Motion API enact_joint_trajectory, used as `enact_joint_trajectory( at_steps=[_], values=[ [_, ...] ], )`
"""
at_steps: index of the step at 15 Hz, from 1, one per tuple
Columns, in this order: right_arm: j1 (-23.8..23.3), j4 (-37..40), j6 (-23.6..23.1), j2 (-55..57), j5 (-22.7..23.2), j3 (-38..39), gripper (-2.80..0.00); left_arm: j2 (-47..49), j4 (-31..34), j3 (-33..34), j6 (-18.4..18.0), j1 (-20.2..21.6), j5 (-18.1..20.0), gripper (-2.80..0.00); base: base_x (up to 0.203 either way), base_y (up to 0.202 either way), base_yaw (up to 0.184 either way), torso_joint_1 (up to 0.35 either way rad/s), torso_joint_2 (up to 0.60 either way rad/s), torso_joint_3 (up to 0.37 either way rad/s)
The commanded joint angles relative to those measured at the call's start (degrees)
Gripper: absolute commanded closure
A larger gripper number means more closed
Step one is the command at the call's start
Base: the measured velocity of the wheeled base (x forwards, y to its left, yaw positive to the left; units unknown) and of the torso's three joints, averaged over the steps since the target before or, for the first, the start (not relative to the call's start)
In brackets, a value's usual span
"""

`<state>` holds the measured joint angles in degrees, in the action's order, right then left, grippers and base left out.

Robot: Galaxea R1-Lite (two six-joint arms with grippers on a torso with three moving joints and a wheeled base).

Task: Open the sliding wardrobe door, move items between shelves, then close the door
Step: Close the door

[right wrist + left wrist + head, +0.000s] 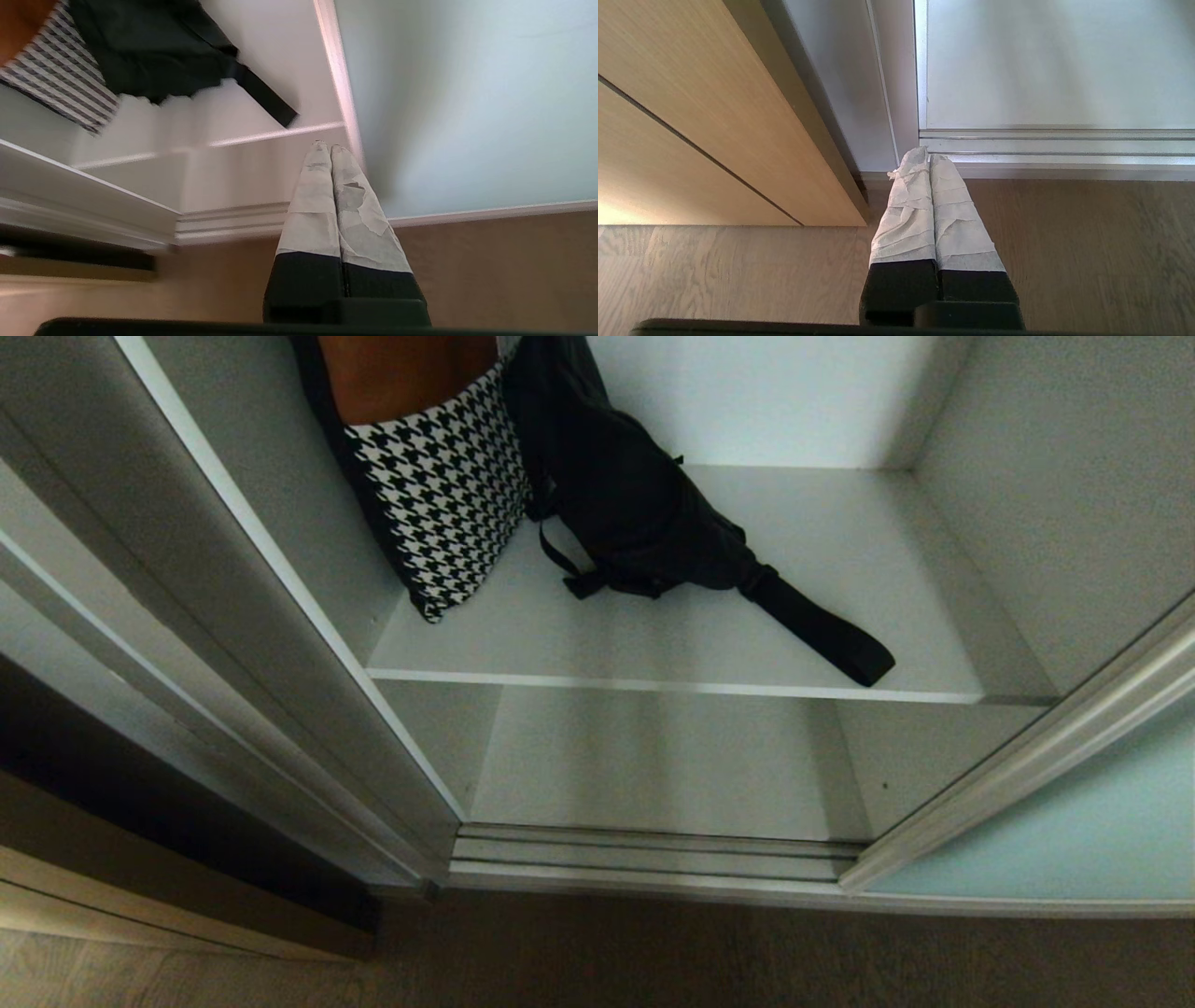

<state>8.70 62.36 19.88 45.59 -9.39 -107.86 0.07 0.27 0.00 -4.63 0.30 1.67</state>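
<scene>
The sliding wardrobe door (1055,840), pale blue-green glass in a silver frame, stands pushed to the right and the wardrobe is open. On the upper of two shelves (868,560) a houndstooth bag (448,495) with an orange-brown inside leans against the left wall. Beside it slumps a black pouch bag (635,513), its strap (822,630) trailing toward the shelf's front edge. The lower shelf (672,765) is bare. My right gripper (328,147) is shut and empty, low before the door's frame edge (343,93), below the bags (154,51). My left gripper (928,156) is shut and empty above the floor. Neither shows in the head view.
A ribbed silver floor track (653,859) runs along the wardrobe's threshold. A tan wooden cabinet front (691,116) stands to the left of the wardrobe's side panel (233,644). Wood floor (653,961) lies in front.
</scene>
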Motion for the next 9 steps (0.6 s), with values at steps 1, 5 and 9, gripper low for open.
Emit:
enact_joint_trajectory(
  at_steps=[1,5,9],
  values=[
    [0.7,-3.4,1.4,1.3,-0.2,1.5,0.0,0.1,0.0,0.0,0.0,0.0,0.0,0.0,0.0,0.0,0.0,0.0,0.0,0.0],
    [1.3,-8.9,1.6,1.8,-2.4,8.0,0.0,0.1,0.0,0.0,0.0,0.0,0.0,0.0,0.0,0.0,0.0,0.0,0.0,0.0],
    [1.4,-16.4,1.6,3.4,-4.1,12.7,0.0,0.0,0.0,0.0,0.0,0.0,0.0,0.0,0.0,0.0,0.0,0.0,0.0,0.0]
  ],
)
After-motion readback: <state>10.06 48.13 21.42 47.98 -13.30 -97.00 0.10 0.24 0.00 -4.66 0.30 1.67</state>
